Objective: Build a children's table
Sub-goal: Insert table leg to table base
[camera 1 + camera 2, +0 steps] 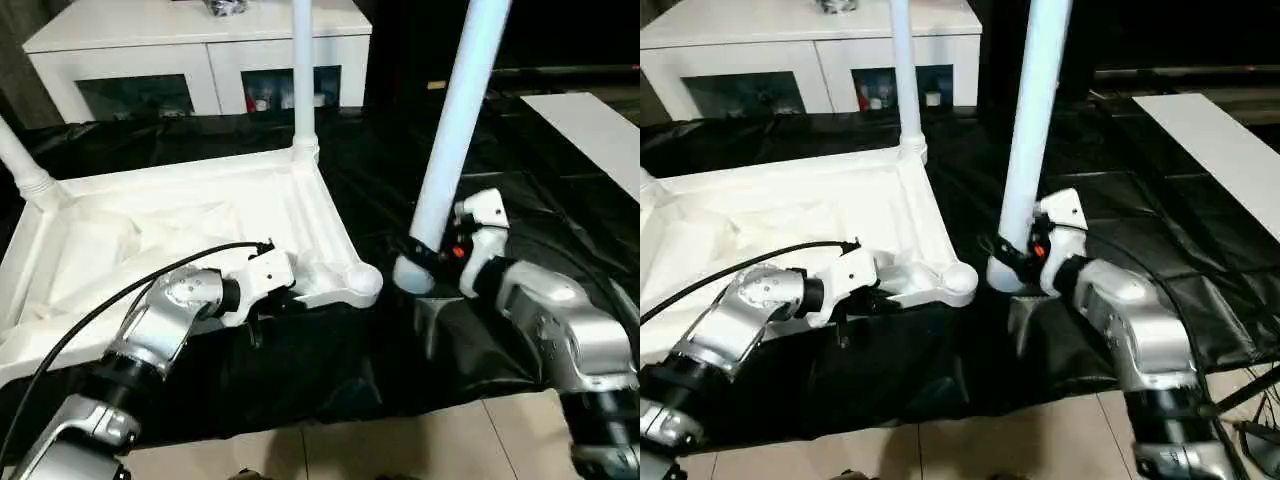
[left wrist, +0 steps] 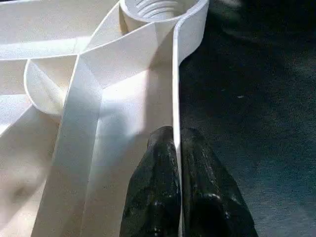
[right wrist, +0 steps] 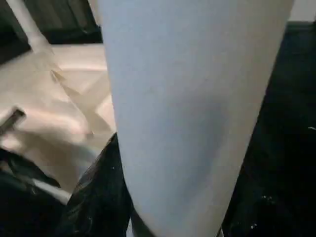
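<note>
The 2 silver forearms reached in from the near edge; beneath them the black-draped work table [image 1: 330, 370] ended just short of a strip of tiled floor [image 1: 400, 450]. The upturned white tabletop [image 1: 150, 230] lay left of centre on the cloth, its near-right corner socket [image 1: 358, 281] empty, 1 leg [image 1: 302, 70] upright in the far-right corner and another leg [image 1: 20, 160] at the far left; bare black cloth lay open to its right. The left gripper [image 2: 177, 158] pinched the tabletop's thin near rim close to that empty socket, 1 finger [image 2: 155, 182] on either side. The right gripper [image 1: 440, 252] clasped the lower end of a third leg [image 1: 455, 120], which leaned just beside the socket, apart from it. A white cabinet [image 1: 190, 50] stood behind.
</note>
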Available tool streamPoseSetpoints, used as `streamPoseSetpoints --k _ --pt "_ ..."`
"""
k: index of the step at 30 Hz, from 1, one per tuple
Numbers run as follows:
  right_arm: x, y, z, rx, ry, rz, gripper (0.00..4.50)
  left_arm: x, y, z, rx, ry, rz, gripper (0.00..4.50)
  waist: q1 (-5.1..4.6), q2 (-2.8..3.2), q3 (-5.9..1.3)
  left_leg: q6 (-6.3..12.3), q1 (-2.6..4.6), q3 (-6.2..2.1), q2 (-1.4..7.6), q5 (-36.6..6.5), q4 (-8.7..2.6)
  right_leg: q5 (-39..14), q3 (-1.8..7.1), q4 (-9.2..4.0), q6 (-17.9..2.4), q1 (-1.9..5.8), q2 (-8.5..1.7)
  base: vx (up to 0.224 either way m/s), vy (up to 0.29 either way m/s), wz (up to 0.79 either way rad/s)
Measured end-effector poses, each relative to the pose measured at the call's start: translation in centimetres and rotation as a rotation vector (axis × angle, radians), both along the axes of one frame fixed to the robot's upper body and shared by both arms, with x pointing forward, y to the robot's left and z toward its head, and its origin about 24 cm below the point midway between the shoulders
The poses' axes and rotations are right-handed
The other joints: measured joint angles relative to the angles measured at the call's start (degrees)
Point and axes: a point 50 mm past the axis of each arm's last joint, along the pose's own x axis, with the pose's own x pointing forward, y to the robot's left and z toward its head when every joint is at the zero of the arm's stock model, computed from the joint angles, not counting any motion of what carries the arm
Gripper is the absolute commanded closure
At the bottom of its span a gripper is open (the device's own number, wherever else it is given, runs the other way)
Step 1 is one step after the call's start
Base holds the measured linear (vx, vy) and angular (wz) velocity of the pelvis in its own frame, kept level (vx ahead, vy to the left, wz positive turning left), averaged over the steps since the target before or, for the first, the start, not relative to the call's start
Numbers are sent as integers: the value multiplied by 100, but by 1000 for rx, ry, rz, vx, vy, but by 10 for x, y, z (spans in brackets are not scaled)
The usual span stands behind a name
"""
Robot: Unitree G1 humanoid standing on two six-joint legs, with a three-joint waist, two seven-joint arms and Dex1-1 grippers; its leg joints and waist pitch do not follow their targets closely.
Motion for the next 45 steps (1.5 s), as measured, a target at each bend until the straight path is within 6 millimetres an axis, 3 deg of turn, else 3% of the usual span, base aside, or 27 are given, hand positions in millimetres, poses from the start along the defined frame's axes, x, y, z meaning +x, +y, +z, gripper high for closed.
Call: streamPoseSetpoints --k 4,8,21,35,45 --pt "2 5 2 45 26 97 261 -9 -9 0 -9 24 -41 450 46 -2 -1 0 0 1 0 0 0 -1 -1 1 1 1 0 0 0 0" --pt "5 10 -13 30 116 166 261 -11 -15 -1 -8 27 -58 450 57 -13 0 -1 1 8 0 3 8 0 9 8 0 4 -1 0 0 0" --pt "12 17 -16 -10 177 280 261 -11 -15 0 21 17 -48 450 47 -168 -5 0 29 68 -7 3 13 -19 87 36 32 2 1 0 0 0" --pt "16 21 -32 43 165 251 261 -10 -16 0 24 10 -41 450 41 -192 -10 1 35 87 -3 3 13 -19 98 44 32 3 1 0 0 0" --pt "4 15 -50 192 78 95 262 -9 -20 -1 20 1 -41 450 49 -205 -19 1 36 93 -5 2 14 -23 110 45 38 7 0 0 0 0"
